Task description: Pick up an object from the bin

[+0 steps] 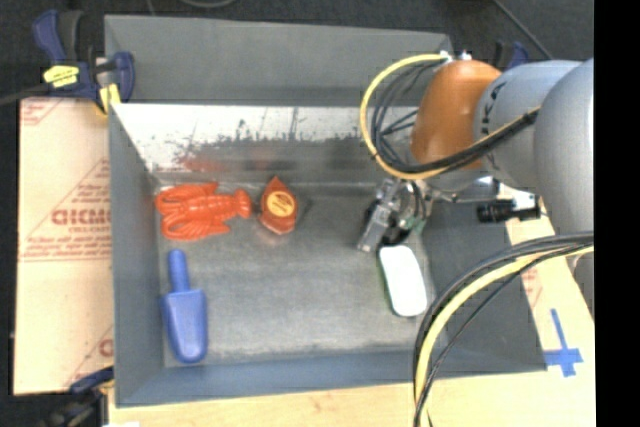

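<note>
My gripper (386, 223) hangs low over the right half of the bin, just above the upper end of a white oblong thing (404, 281) that lies on the floor there. A small green patch (417, 224) shows right beside the gripper; what it belongs to I cannot make out. Left of the gripper, apart from it, stands a small orange bottle-like thing (279, 206) with a round label.
An orange toy lobster (200, 209) lies at the left near the back wall. A blue scoop-shaped thing (184, 309) lies at the front left. The arm with its orange cover and cables hangs over the bin's right side.
</note>
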`<state>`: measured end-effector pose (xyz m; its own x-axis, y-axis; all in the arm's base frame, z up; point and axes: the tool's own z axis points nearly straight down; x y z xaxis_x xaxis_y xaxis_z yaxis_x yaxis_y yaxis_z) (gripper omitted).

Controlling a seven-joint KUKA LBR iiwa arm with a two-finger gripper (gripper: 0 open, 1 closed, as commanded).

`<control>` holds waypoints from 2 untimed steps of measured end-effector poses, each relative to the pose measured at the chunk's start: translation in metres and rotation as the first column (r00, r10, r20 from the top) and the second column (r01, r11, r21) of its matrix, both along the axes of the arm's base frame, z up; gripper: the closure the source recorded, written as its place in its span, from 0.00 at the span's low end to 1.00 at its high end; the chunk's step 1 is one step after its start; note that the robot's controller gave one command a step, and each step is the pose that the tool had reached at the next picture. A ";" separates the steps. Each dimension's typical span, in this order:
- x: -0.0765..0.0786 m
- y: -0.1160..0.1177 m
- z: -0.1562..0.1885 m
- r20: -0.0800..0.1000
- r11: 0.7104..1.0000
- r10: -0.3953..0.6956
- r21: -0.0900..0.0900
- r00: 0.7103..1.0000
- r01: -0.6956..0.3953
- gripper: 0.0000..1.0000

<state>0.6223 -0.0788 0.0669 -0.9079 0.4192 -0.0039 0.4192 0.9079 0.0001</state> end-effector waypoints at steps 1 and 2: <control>0.000 -0.001 0.002 0.001 1.000 0.000 -0.001 1.000 0.000 1.00; 0.000 0.000 0.007 -0.002 1.000 0.000 0.000 1.000 0.000 1.00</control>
<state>0.6219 -0.0793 0.0735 -0.9081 0.4188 -0.0018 0.4188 0.9081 -0.0008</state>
